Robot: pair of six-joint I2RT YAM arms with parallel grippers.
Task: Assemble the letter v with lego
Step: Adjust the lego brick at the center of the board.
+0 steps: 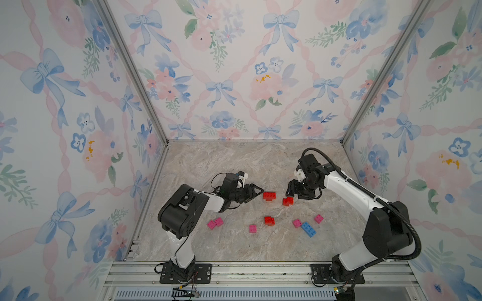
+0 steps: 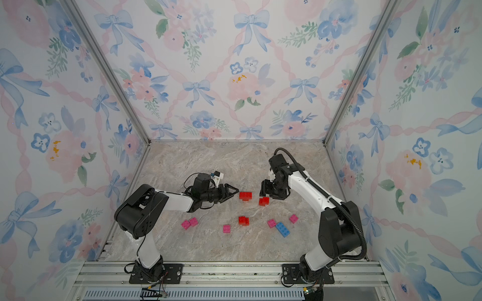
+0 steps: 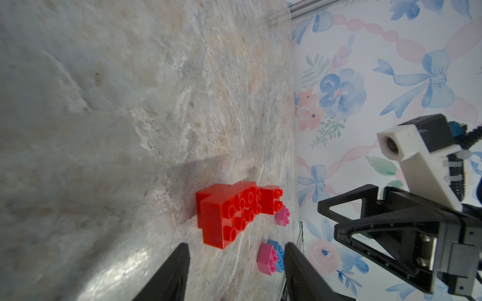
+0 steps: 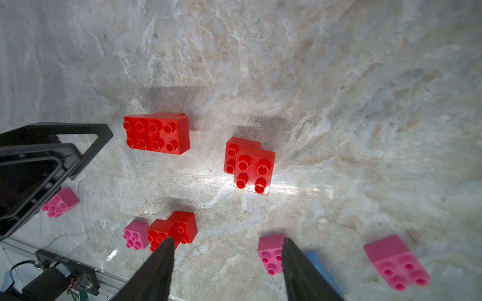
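1. The left gripper [image 1: 257,191] stands open and empty, its tips just short of the long red brick [image 1: 269,195] (which seems to sit offset on a smaller red one).
2. The right gripper [image 1: 290,192] also gapes with nothing held, just beside the stepped red pair [image 1: 287,201].
3. The likely step is to seize that pair and join it to the long brick. Close across flat sides, not studs, and let the left steady the long brick while the right presses straight down.
4. Farther out on the marble table [image 1: 234,166] lie another red pair [image 1: 269,220], the blue brick [image 1: 308,229], a lone pink brick [image 1: 252,228] and other pink ones, all unassembled.
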